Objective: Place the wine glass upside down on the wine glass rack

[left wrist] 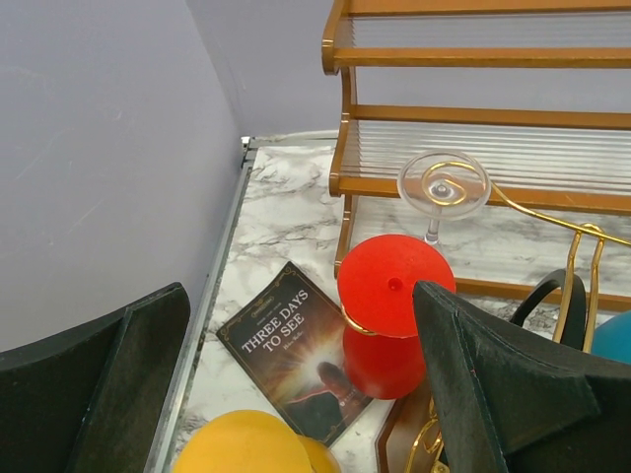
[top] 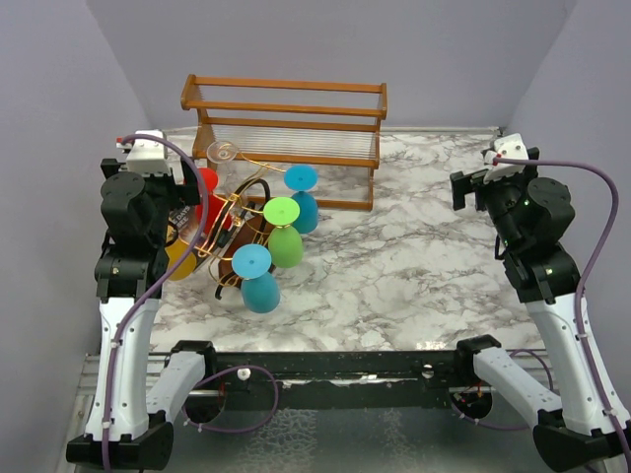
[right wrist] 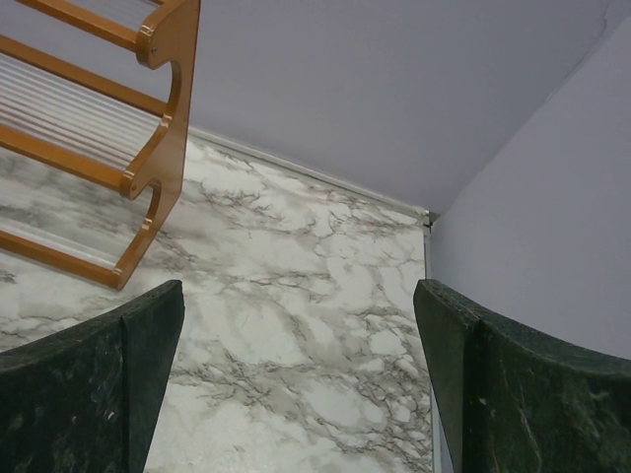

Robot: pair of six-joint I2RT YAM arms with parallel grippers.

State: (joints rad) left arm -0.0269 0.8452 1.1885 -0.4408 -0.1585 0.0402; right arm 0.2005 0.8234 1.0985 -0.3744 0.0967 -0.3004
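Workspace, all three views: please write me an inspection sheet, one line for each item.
Surface: marble table, white with grey veins.
Job's things: wine glass rack at the left; clear glass, red glass, green glass, blue glass and second blue glass at it, feet up; yellow glass partly hidden.
Clutter: book flat beside the rack; wooden slatted frame at the back.
Grippers: left gripper open, empty, above the book; right gripper open, empty, over bare marble.
Cables: left purple cable passes near the rack; right purple cable loops beside its arm.
Surroundings: lavender walls.
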